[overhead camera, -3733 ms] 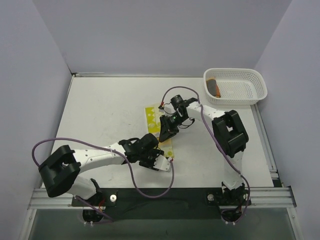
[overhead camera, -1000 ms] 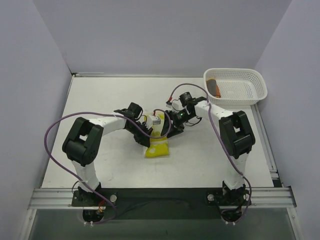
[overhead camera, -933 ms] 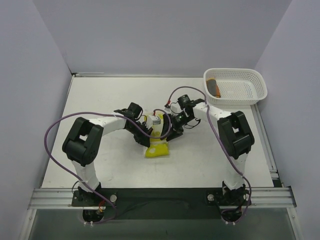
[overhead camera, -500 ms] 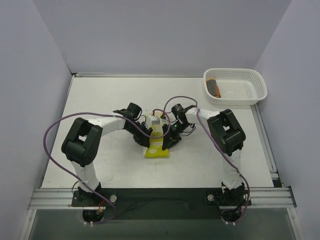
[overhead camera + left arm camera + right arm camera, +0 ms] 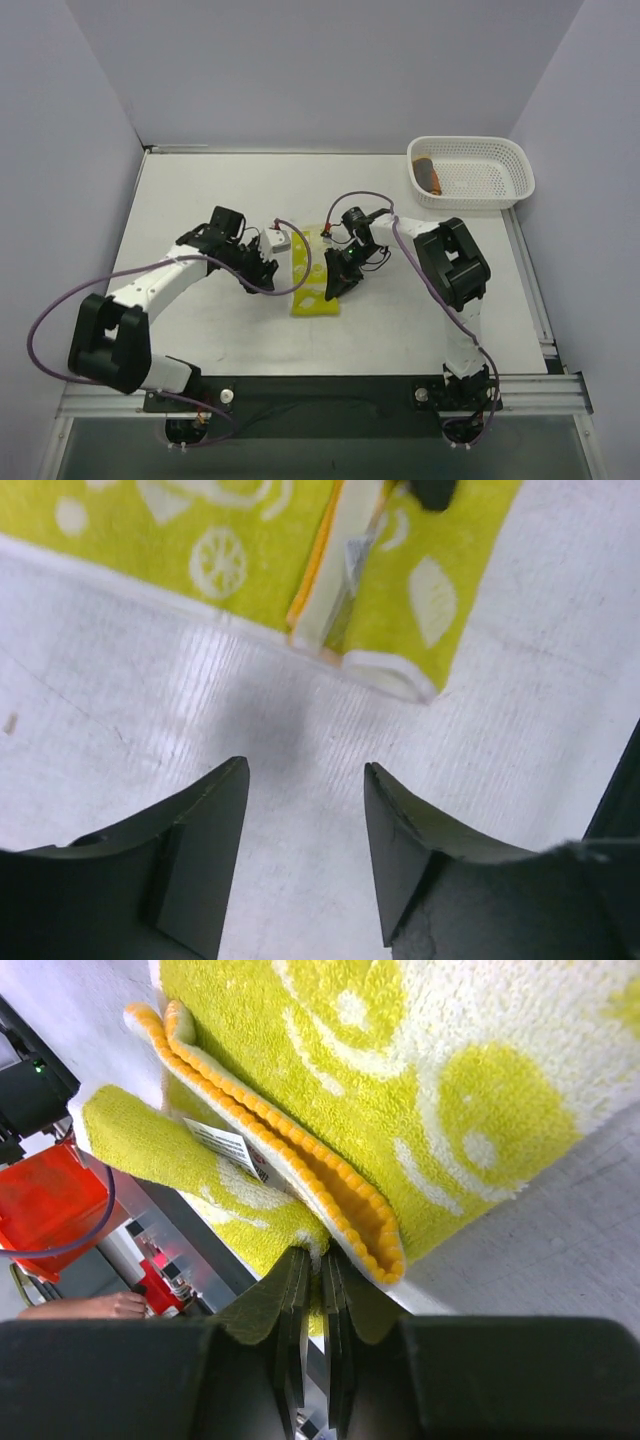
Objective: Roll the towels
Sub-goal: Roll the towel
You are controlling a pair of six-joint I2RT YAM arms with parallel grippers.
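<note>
The lime-green towel (image 5: 311, 278) with white prints lies folded over at mid-table. My right gripper (image 5: 336, 286) is shut on a fold at its right edge; in the right wrist view the closed gripper (image 5: 320, 1257) pinches the terry cloth (image 5: 420, 1080) beside an orange-stitched hem. My left gripper (image 5: 266, 268) is open and empty just left of the towel, low over the table; the left wrist view shows its spread fingers (image 5: 215, 830) with the towel (image 5: 400, 590) ahead of them. The orange towel (image 5: 428, 174) lies rolled in the basket.
The white mesh basket (image 5: 500, 190) stands at the back right corner. Purple cables loop from both arms over the table. Walls close in the table on the left, back and right.
My left gripper has let go of the towel and pulled back to the left, with its elbow swung out. My right gripper has moved down the towel's right edge and stays shut on it.
</note>
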